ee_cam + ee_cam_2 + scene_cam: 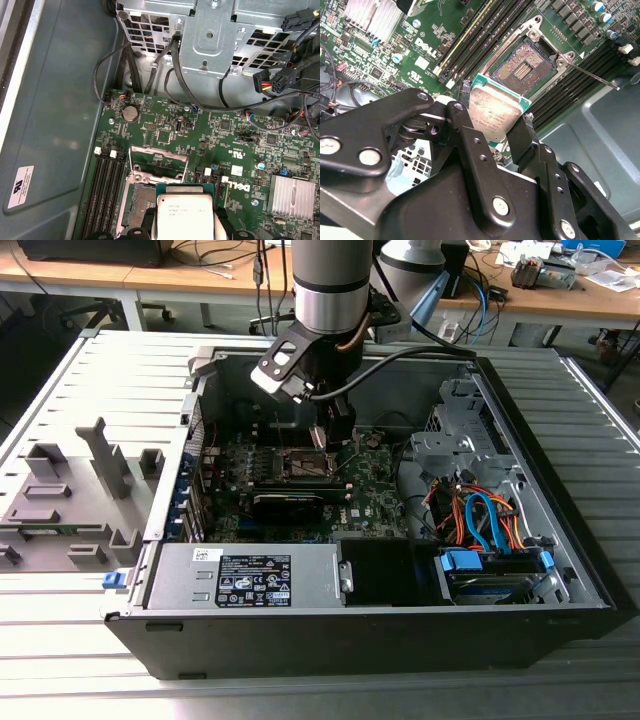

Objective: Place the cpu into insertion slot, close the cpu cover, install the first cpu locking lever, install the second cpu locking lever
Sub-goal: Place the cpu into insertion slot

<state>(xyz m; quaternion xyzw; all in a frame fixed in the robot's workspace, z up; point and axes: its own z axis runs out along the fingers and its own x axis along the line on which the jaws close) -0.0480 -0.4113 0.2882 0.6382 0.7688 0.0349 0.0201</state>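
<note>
Black fingers (pixel 520 142) pinch the cpu (pixel 495 111) close over the open insertion slot (pixel 522 67).

pale silvery cpu (pixel 495 112), green motherboard (pixel 210 137)

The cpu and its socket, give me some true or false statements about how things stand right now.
1. The hand grips the cpu by its edges. True.
2. The cpu sits in the insertion slot. False: the hand holds it clear of the slot, whose contacts lie bare.
3. The cpu cover is closed over the slot. False: it stands swung open.
4. Long black memory slots run beside the insertion slot. True.
</note>
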